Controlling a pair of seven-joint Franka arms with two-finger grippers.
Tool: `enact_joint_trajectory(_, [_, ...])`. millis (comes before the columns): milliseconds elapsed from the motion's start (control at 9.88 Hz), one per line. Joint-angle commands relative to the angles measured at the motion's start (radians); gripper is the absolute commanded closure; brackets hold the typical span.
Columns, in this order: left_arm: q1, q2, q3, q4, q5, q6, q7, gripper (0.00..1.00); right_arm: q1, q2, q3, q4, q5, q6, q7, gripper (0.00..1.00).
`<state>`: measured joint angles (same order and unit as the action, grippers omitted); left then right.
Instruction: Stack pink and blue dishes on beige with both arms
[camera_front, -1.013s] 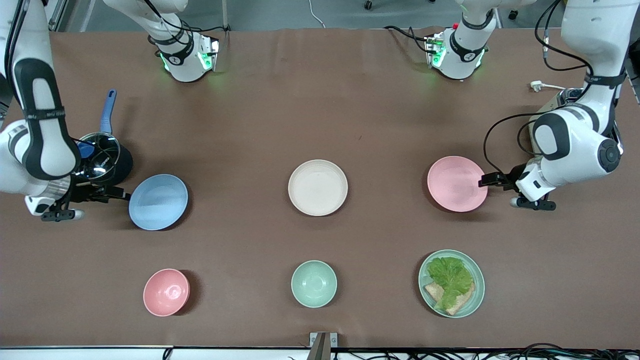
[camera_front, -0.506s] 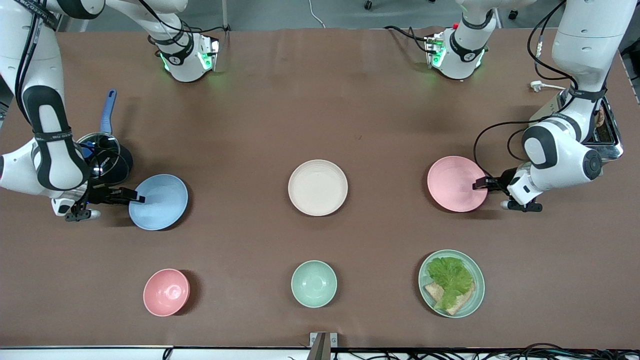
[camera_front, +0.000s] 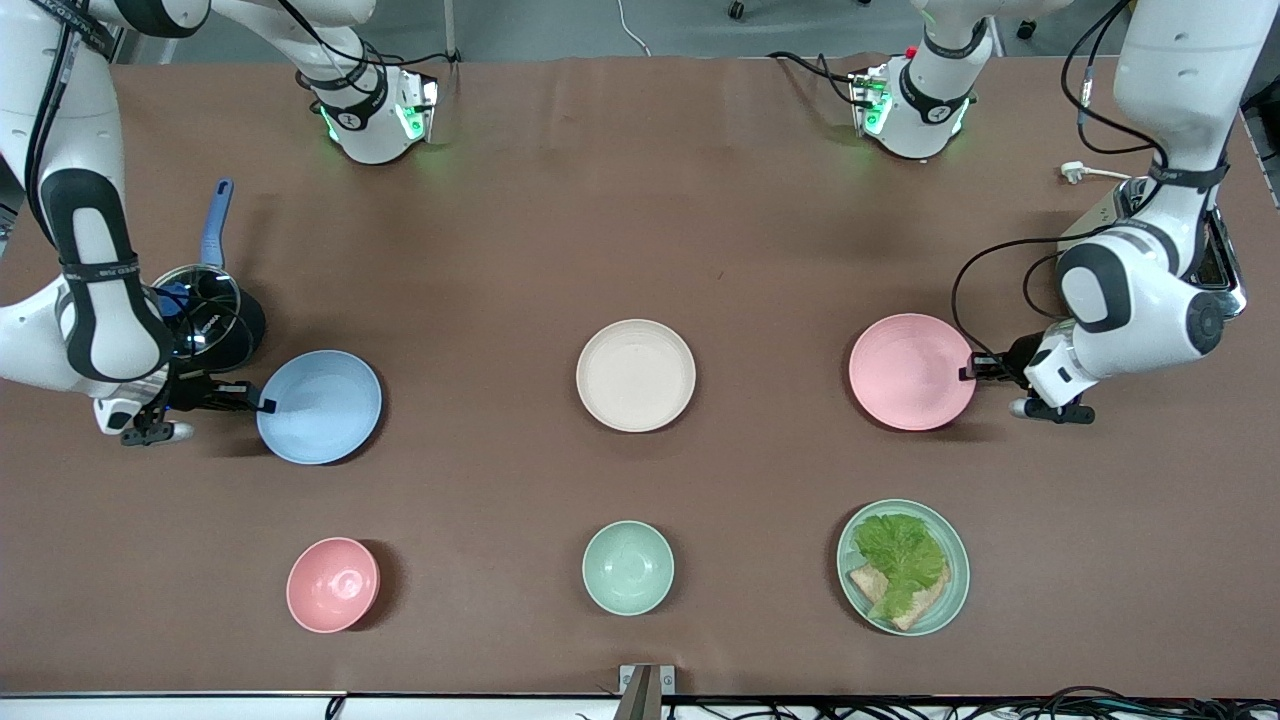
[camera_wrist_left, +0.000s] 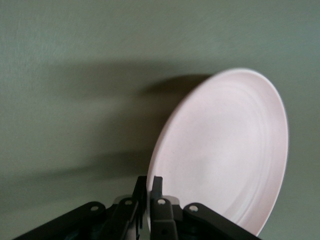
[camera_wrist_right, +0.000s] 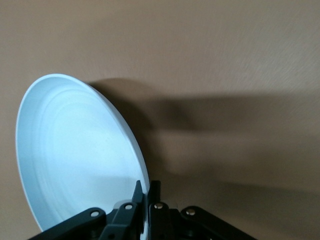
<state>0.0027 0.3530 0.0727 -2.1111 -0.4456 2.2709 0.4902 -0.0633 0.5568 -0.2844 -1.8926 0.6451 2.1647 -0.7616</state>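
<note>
Both grippers are clamped on plate rims — my left gripper (camera_front: 972, 371) pinches the edge of the pink plate (camera_front: 910, 371) at the left arm's end of the desk (camera_front: 640, 220), my right gripper (camera_front: 262, 405) the edge of the blue plate (camera_front: 320, 406) at the right arm's end. Each plate tilts up off the desk in my grip — the beige plate (camera_front: 636, 375) lies flat between them, well apart from both.
</note>
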Motion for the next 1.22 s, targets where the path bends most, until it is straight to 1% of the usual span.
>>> enact_joint_trajectory(0, [0.0, -0.06, -0.104, -0.018, -0.015, -0.007, -0.024, 1.0, 0.034, -0.038, -0.044, 0.173, -0.182, -0.241, 0.208, 0.99])
enact_joint_trajectory(101, [-0.001, -0.063, -0.191, -0.012, -0.016, 0.005, -0.094, 1.0, 0.039, -0.051, -0.042, 0.264, -0.246, -0.363, 0.313, 0.99])
enact_joint_trajectory(203, [-0.001, -0.054, -0.273, -0.01, -0.015, 0.04, -0.201, 1.0, 0.055, -0.078, -0.038, 0.323, -0.29, -0.435, 0.358, 0.99])
enact_joint_trajectory(304, [-0.003, -0.037, -0.359, -0.012, -0.015, 0.103, -0.296, 0.99, 0.084, -0.116, -0.035, 0.358, -0.294, -0.522, 0.422, 0.99])
enact_joint_trajectory(405, [-0.006, 0.004, -0.446, -0.01, -0.007, 0.189, -0.415, 0.99, 0.109, -0.179, 0.0, 0.356, -0.294, -0.572, 0.523, 0.99])
enact_joint_trajectory(506, [-0.015, 0.045, -0.523, -0.006, -0.001, 0.303, -0.52, 0.99, 0.099, -0.239, 0.078, 0.339, -0.292, -0.601, 0.575, 0.99])
enact_joint_trajectory(608, [-0.021, 0.099, -0.581, 0.012, 0.013, 0.365, -0.595, 0.99, 0.102, -0.28, 0.146, 0.317, -0.283, -0.63, 0.682, 0.99])
enact_joint_trajectory(709, [-0.033, 0.15, -0.615, 0.04, 0.066, 0.398, -0.687, 0.99, 0.1, -0.307, 0.242, 0.302, -0.285, -0.637, 0.773, 0.99])
enact_joint_trajectory(911, [-0.067, 0.208, -0.623, 0.089, 0.276, 0.401, -0.914, 0.98, 0.102, -0.308, 0.394, 0.3, -0.275, -0.637, 0.897, 0.99])
enact_joint_trajectory(1013, [-0.088, 0.251, -0.63, 0.115, 0.407, 0.401, -1.044, 0.98, 0.105, -0.301, 0.437, 0.288, -0.25, -0.609, 0.924, 0.99])
enact_joint_trajectory(1114, [-0.102, 0.283, -0.631, 0.143, 0.547, 0.4, -1.196, 0.94, 0.111, -0.29, 0.477, 0.229, -0.228, -0.492, 0.938, 0.99])
